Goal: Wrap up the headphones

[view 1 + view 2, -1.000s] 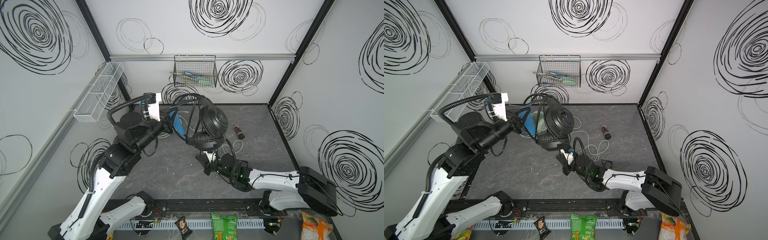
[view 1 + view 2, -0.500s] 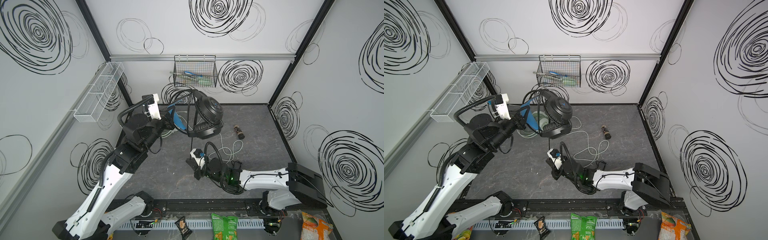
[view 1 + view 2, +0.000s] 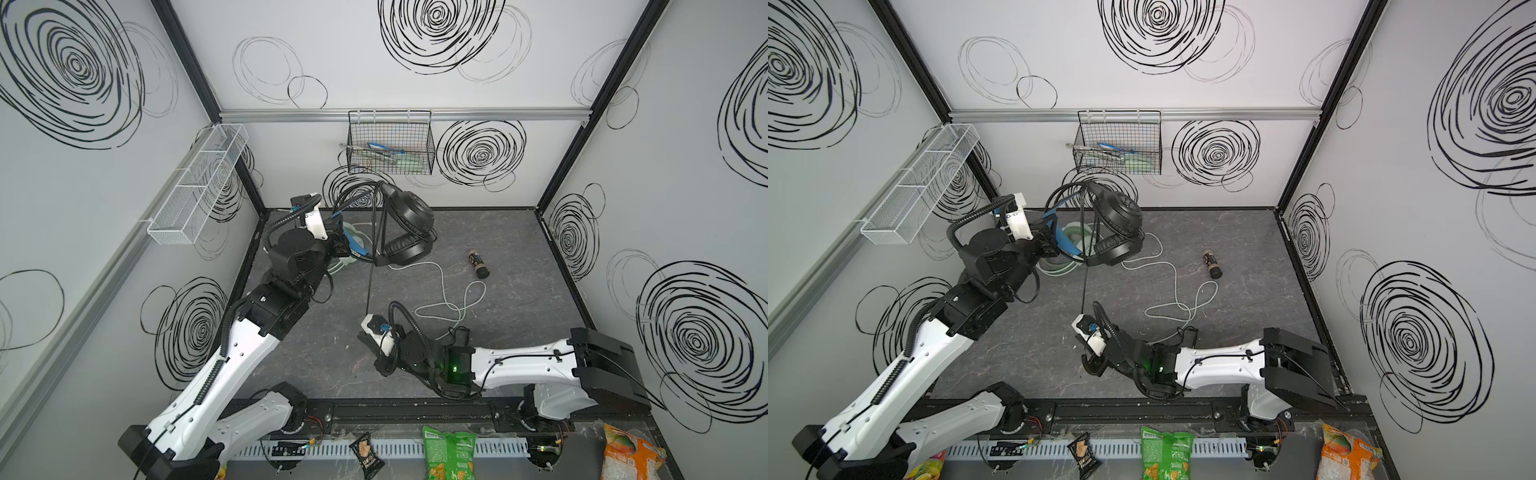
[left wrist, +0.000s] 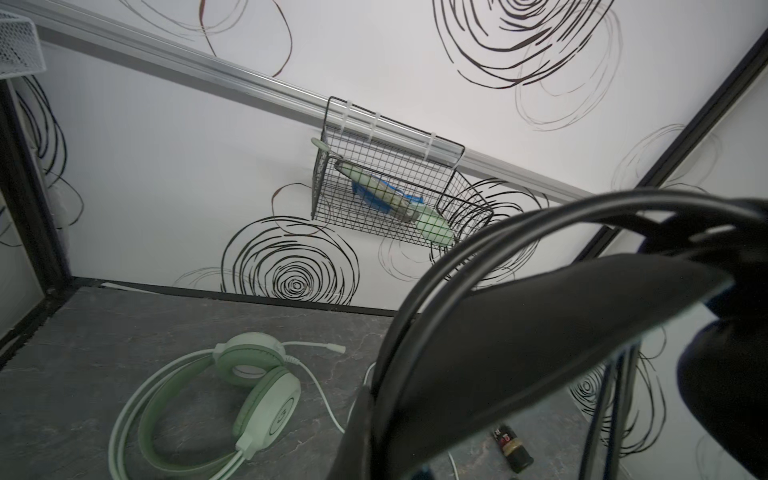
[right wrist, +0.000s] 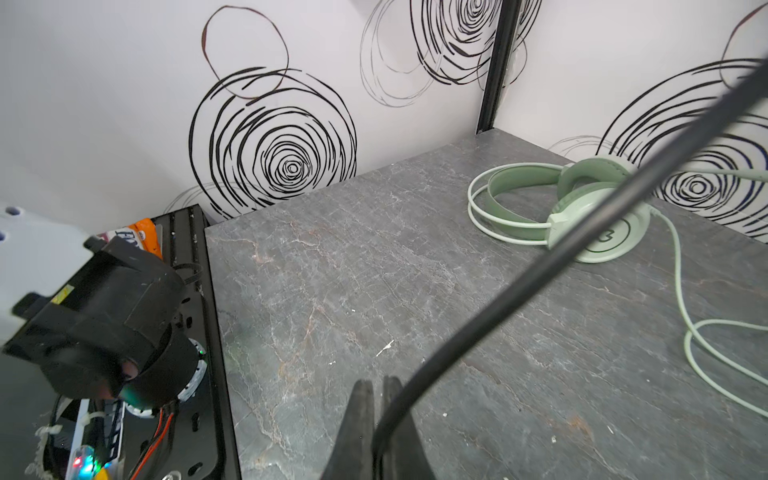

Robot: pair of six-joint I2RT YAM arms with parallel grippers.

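Note:
The black headphones hang in the air at the back left, and my left gripper is shut on their blue-trimmed headband. In the left wrist view the headband fills the near field. Their black cable runs straight down from them to my right gripper, which is low over the floor and shut on it. The right wrist view shows the closed fingertips with the cable passing between them. The mint-green headphones lie on the floor behind, and their white cable loops across the middle.
A small dark bottle lies on the floor at the right. A black wire basket hangs on the back wall and a white mesh basket on the left wall. Snack bags lie past the front rail.
My left gripper has carried the black headphones a little lower. My right gripper has moved left and toward the front, and the black cable now runs straight between them.

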